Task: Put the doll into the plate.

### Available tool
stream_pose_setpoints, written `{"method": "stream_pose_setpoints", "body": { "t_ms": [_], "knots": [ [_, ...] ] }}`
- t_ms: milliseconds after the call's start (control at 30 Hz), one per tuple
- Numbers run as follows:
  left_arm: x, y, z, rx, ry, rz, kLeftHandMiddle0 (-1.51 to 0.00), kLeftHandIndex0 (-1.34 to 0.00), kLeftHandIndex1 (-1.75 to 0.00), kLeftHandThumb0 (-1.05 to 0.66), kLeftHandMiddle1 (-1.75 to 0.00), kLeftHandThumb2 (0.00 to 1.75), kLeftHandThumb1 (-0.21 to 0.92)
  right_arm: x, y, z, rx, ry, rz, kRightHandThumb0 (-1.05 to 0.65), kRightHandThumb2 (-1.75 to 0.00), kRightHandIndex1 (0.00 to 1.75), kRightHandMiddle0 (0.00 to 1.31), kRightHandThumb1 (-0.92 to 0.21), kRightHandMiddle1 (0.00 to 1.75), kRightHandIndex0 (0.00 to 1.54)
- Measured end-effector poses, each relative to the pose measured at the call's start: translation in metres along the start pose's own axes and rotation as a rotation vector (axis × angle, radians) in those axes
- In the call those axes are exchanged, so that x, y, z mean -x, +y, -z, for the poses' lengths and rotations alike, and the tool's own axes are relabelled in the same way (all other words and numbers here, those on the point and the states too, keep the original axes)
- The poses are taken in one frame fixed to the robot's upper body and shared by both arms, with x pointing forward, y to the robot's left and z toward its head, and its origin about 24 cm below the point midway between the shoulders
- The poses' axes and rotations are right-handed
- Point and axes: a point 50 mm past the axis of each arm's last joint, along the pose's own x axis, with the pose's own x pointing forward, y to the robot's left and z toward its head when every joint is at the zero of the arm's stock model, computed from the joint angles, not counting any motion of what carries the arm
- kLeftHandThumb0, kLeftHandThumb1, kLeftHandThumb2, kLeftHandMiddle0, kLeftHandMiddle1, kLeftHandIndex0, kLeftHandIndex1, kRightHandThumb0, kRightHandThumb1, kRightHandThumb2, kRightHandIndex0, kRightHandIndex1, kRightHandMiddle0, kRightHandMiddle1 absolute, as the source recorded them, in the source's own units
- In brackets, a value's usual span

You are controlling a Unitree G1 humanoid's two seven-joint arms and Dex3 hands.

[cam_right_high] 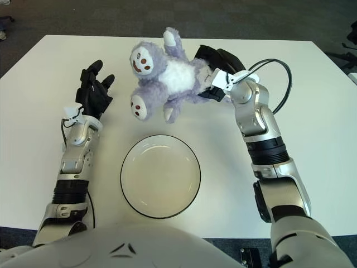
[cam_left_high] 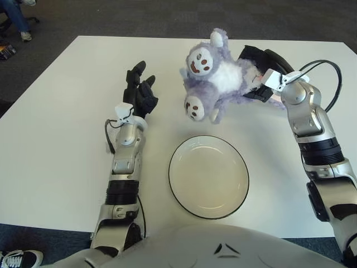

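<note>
Two hands are in view, and we record them from left to right across the white desk [cam_left_high: 56,139]. Our left hand [cam_left_high: 138,92] shows toward the left of the desk, clear of everything; its black fingers [cam_left_high: 135,71] are spread, pointing away from us, and hold nothing. It takes no part in the carry.

Next comes the doll [cam_left_high: 215,75], a purple plush figure with a white belly and a pale face. It is lifted off the desk and hangs tilted, face toward us, one foot dangling lowest. It is above and beyond the far rim of the plate [cam_left_high: 208,176], not over the middle of it. The plate lies flat near our body, nothing in it, dark line around its edge.

On the right, our right hand [cam_left_high: 257,75] is closed on the doll from its right side. The plush hides most of the grip, so we cannot tell how deep the hold goes.

We judge the task about half done: lifted, not yet placed. Risks noted:
- The hold looks one-sided and the body is soft. A quick swing could let it sag or slip out short of the plate.
- The dangling foot could catch the plate's rim and push it along the desk.
- If released too early, the doll would land half on the rim and roll off.
</note>
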Motion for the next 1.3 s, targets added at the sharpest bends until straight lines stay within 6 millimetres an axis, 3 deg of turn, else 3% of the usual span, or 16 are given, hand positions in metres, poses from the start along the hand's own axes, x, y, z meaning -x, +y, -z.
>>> {"method": "stream_pose_setpoints", "body": {
  "t_ms": [333,800,1033,1100,1300],
  "knots": [
    [-0.002,-0.002,0.006,-0.016,0.017,-0.032,-0.39,0.00,-0.72,-0.85,-0.43,0.96,0.92,0.013,-0.001,-0.009,-0.109,-0.054,-0.021,0.00,-1.55,1.26,0.69,0.03,1.75,1.03],
    [-0.007,-0.007,0.008,-0.020,0.011,-0.032,-0.36,0.00,-0.73,-0.80,-0.43,0.94,0.92,0.023,-0.006,-0.026,-0.154,-0.107,-0.048,0.00,-1.51,1.20,0.71,0.01,1.75,1.02],
    [-0.007,-0.008,0.015,-0.048,0.031,-0.045,-0.34,0.00,-0.71,-0.82,-0.42,0.94,0.92,0.031,-0.006,-0.034,-0.164,-0.135,-0.072,0.00,-1.58,1.36,0.68,0.03,1.75,0.99],
    [-0.007,-0.008,0.017,-0.053,0.038,-0.049,-0.35,0.00,-0.68,-0.82,-0.42,0.94,0.92,0.034,-0.003,-0.036,-0.185,-0.150,-0.096,0.00,-1.60,1.50,0.70,0.03,1.65,0.96],
    [-0.008,-0.008,0.020,-0.061,0.051,-0.054,-0.36,0.00,-0.67,-0.81,-0.43,0.92,0.92,0.047,0.003,-0.043,-0.227,-0.177,-0.144,-0.01,-1.60,1.64,0.72,0.03,1.55,0.93]
  ]
}}
